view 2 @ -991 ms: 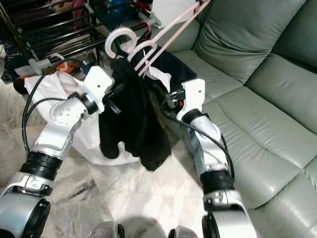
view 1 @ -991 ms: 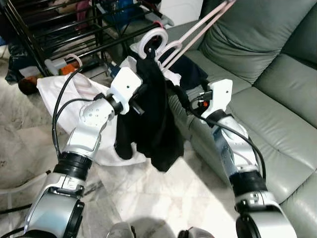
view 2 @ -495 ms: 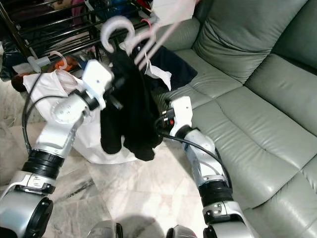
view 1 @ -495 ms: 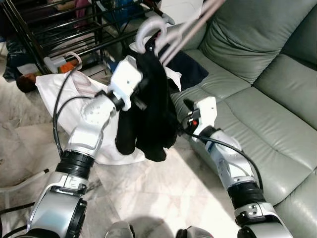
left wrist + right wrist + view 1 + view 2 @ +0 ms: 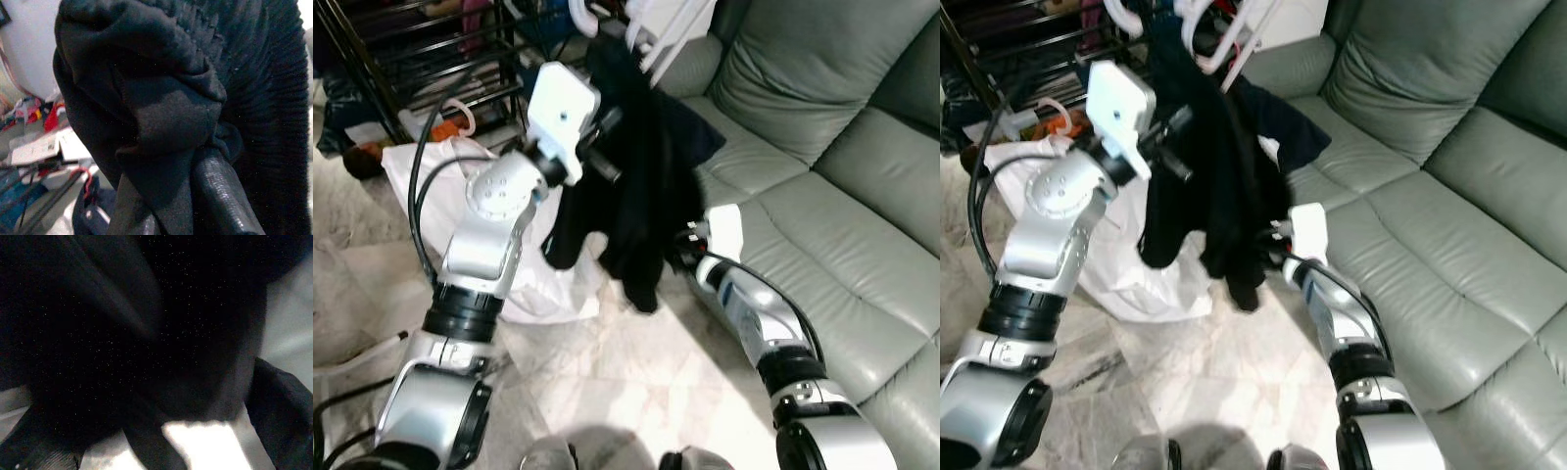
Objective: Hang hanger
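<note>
Garment lifted toward the rack, grip on cloth alone

The left end effector (image 5: 607, 166) is clamped on the black garment (image 5: 636, 186), raised with its hanger (image 5: 1219, 29) near the rack (image 5: 421, 49). The cloth could slide off the hanger, or the hook could miss the bar. The right end effector (image 5: 685, 257) sits low behind the hem, its state impossible to tell. Marble floor (image 5: 636, 382), grey sofa (image 5: 842, 196), white bag (image 5: 431, 171).
</note>
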Available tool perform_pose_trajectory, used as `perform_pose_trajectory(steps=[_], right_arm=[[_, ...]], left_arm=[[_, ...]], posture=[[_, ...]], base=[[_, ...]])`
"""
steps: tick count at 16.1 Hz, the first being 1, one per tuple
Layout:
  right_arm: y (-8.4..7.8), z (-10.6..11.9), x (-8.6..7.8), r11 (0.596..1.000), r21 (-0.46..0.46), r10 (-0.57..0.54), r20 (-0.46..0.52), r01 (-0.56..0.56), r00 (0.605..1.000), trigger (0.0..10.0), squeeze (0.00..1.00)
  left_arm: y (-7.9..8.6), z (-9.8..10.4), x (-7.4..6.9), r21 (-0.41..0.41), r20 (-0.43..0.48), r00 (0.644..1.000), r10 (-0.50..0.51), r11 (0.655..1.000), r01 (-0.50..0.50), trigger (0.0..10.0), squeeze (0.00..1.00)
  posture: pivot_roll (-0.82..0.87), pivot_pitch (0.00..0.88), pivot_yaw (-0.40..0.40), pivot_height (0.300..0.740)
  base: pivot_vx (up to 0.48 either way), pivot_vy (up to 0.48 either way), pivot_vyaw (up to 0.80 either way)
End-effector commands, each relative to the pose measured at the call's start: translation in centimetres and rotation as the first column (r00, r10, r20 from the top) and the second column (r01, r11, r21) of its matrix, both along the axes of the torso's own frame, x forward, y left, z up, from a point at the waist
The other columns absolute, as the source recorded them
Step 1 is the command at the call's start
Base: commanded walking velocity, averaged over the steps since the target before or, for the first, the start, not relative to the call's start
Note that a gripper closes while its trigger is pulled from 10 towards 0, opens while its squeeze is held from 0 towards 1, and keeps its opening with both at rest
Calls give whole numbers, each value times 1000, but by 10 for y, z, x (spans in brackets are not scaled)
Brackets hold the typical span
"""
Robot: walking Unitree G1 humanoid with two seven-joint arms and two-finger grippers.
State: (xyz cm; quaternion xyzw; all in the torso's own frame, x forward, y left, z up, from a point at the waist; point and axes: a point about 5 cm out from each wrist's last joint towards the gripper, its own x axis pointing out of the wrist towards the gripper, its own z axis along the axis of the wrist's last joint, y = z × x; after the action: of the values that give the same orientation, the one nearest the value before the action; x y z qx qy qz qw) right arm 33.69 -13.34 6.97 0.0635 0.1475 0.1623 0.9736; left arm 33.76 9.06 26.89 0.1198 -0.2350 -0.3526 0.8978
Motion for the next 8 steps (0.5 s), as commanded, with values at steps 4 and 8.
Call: perform_pose_trajectory(steps=[4,8], right_arm=[[-31,4,6,990,14,-138,-13,138,990,0,0],[-36,53,2,995,92,17,285,-45,958,10000,0]], left_arm=[[9,23,-2,-45,57,998,15,999,-12,471,0],[16,-1,1,17,4,998,55,998,-55,824,0]], posture=[[20,54,-16,740],[13,60,-17,740]], base=[[0,0,0],[0,0,0]])
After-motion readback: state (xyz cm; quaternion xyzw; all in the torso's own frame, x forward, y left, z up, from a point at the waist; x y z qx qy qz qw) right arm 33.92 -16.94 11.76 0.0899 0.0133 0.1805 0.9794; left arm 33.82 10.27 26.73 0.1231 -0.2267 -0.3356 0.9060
